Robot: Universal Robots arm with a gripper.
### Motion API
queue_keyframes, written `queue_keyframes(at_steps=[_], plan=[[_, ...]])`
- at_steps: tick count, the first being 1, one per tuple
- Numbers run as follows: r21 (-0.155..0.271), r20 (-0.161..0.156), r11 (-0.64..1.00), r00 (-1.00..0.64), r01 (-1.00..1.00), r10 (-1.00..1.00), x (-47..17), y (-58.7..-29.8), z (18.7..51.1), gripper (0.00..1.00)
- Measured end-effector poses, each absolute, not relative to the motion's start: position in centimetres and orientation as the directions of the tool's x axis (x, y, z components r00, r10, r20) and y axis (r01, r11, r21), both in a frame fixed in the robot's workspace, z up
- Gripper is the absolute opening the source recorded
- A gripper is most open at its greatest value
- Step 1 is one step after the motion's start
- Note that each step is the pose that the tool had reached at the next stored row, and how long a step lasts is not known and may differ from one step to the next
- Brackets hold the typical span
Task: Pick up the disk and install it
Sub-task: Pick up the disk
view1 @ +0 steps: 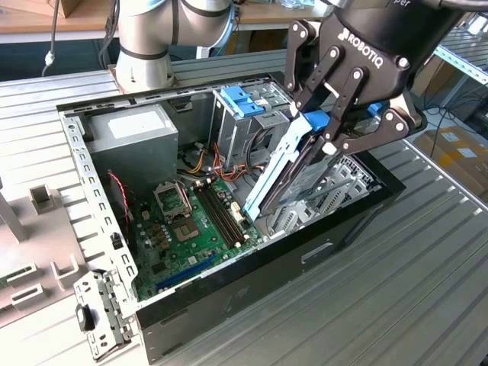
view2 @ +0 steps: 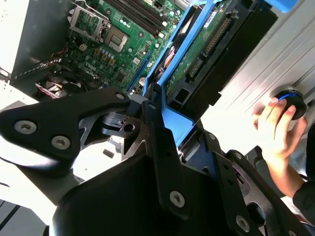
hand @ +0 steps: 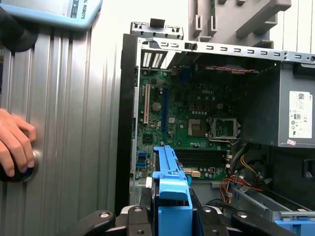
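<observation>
**The tool holds the disk over the open computer**

In the exterior view, far on the exterior view's left, grey plastic parts lie on the tabletop. Next comes the open computer case. Inside it sit a grey box and a green board. Further right stands a metal cage with a blue latch on top. Right of that, the tool is closed tight on the disk. The disk is tilted. Its top end is between the fingers, and its low end is down inside the case, near the green board's edge. In the second wrist view, a person's hand rests on a round button.
</observation>
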State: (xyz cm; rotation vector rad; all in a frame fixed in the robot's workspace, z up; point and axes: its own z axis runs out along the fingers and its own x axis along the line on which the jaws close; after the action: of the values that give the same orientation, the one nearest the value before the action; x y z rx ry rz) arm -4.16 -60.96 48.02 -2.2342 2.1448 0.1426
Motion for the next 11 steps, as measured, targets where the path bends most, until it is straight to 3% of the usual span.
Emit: queue_keyframes(at_steps=[11], plan=[[0.034,-0.095,-0.042,0.039,-0.999,-0.995,-4.2,-61.0,49.7,0.37]])
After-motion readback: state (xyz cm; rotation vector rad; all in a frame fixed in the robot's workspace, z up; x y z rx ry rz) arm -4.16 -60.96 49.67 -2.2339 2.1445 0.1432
